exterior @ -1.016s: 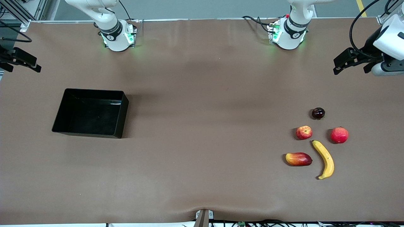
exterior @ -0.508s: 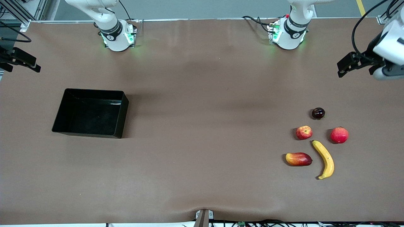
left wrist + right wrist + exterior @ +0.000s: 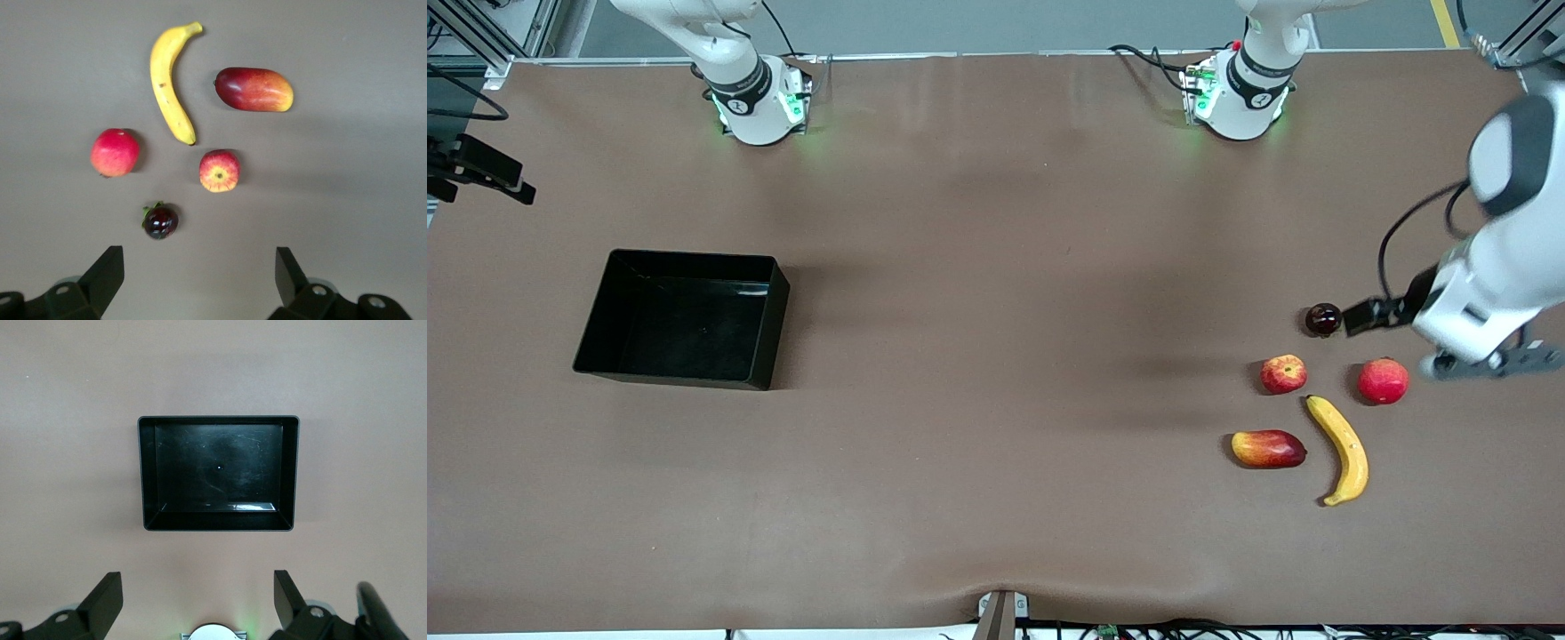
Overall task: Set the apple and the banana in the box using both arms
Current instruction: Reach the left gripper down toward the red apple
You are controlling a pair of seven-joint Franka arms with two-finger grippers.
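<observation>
Plainly, the box [image 3: 683,317] sits toward the right arm's end of the table with nothing in it; its glossy black floor shows only reflections. The apple [image 3: 1283,373], banana [image 3: 1340,449], a pink-red fruit [image 3: 1383,380], a mango-like fruit [image 3: 1268,448] and a small dark fruit [image 3: 1323,319] lie clustered toward the left arm's end, none touching. The left gripper [image 3: 199,277] hangs above that cluster with fingers spread wide, holding nothing; the arm's white body hides most of it from the front. The right gripper [image 3: 197,599] hangs high over the table, looking down on the box, fingers likewise apart, cut off at the front view's edge.
</observation>
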